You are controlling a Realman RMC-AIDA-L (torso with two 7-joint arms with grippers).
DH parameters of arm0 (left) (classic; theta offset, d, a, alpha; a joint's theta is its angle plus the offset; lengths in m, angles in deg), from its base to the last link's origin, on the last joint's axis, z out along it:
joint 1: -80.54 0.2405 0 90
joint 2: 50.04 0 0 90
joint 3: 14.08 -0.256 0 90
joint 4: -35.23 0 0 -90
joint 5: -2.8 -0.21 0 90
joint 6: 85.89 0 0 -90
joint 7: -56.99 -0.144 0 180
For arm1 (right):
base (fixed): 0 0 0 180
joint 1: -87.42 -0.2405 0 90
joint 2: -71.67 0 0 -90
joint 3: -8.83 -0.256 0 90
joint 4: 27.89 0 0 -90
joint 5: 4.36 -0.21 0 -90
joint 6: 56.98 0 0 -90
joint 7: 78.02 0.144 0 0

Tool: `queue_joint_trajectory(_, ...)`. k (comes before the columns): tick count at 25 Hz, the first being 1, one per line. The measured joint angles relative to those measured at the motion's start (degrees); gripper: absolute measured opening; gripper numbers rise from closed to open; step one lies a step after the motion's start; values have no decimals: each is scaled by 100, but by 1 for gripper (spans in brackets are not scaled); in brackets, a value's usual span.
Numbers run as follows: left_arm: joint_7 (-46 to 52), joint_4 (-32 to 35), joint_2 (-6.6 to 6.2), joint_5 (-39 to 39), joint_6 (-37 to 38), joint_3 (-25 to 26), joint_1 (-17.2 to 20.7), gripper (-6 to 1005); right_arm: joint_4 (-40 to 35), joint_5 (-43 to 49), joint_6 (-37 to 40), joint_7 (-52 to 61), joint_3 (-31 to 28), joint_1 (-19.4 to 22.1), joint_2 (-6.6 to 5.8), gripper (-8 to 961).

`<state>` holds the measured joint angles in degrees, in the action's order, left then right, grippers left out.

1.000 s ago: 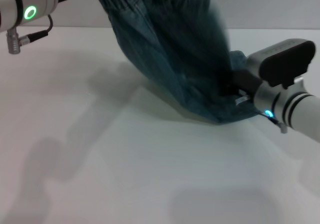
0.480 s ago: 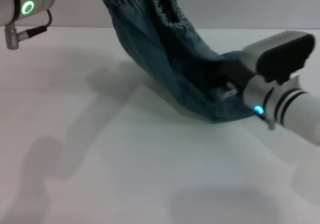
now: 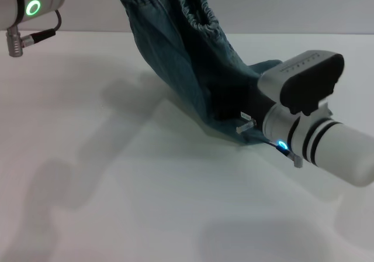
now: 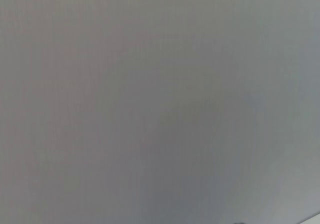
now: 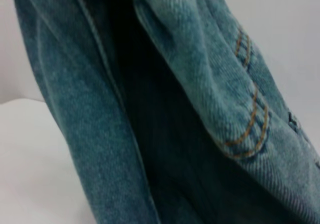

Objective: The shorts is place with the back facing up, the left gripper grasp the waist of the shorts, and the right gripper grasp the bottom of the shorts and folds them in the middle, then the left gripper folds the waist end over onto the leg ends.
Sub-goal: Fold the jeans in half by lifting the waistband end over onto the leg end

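Hanging in a slanted drape across the upper middle of the head view, the shorts [image 3: 187, 69] stretch from the top edge of the frame down toward the centre right, where their lowest denim meets the white table [image 3: 117, 203]. The waist of the shorts [image 3: 201, 13], a gathered elastic band, shows near the top centre, lifted clear of the surface. At the upper left, a silver-grey arm with a green light enters the frame; the left gripper itself lies at or beyond the top edge, hidden by cloth, so whether it is clamped or spread cannot be told. From the lower right, a white arm with black bands and a blue light reaches inward; the right gripper [image 3: 234, 117] is buried in dark folds at the low end of the garment, its fingers not visible, so its grip cannot be told either, though the cloth bunches around it. The right wrist view is filled by blue denim with orange stitching on a patch pocket [image 5: 245, 119], a deep shadowed fold running down the centre of that frame. The left wrist view shows only a plain grey field
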<state>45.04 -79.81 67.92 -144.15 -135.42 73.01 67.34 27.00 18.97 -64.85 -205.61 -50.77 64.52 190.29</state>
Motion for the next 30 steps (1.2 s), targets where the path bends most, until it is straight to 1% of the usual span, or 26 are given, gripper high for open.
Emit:
queue_joint_trajectory(2,0,0,-1,0,2,2,6,89,143,26,-91,-12,-36,188,-10,-1)
queue_joint_trajectory(5,0,0,-1,-5,5,2,17,89,343,96,-565,-121,-116,552,-14,-1)
queue_joint_trajectory(8,1,3,-1,-20,17,2,24,89,402,119,-1026,-268,-185,802,1,-1)
queue_joint_trajectory(12,11,8,-1,-25,48,39,54,89,449,123,-1096,-348,-267,973,3,-1)
queue_joint_trajectory(13,11,8,-1,-15,50,58,59,89,430,125,-1099,-433,-385,1036,7,-1)
queue_joint_trajectory(21,5,8,-1,-5,49,24,73,89,341,126,-1129,-453,-615,962,-5,-1)
queue_joint_trajectory(25,7,8,2,-5,49,19,84,89,371,99,-1140,-393,-401,814,9,-1)
queue_joint_trajectory(30,6,9,7,-2,57,1,90,89,340,103,-1141,-356,-88,455,25,-1)
